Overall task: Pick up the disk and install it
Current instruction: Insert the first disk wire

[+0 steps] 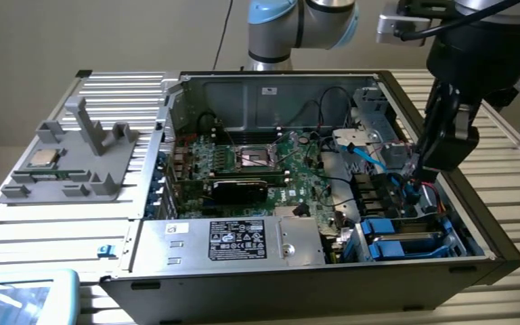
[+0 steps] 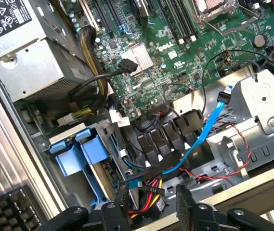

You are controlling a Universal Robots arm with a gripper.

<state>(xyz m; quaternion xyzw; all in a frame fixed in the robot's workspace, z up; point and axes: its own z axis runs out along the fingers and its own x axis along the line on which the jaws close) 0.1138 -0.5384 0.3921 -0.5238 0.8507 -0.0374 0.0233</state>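
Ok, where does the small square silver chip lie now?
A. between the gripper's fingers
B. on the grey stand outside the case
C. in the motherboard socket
B: the chip lies on the grey stand, outside the open case, at the exterior view's left.

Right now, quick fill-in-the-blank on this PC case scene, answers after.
1. The gripper has its fingers ___, with nothing between them.
2. The plastic drive carriers are ___.
3. The cable looping across the metal drive cage is ___.
4. The power supply carries a ___ label.

Missing words: open; blue; blue; black.
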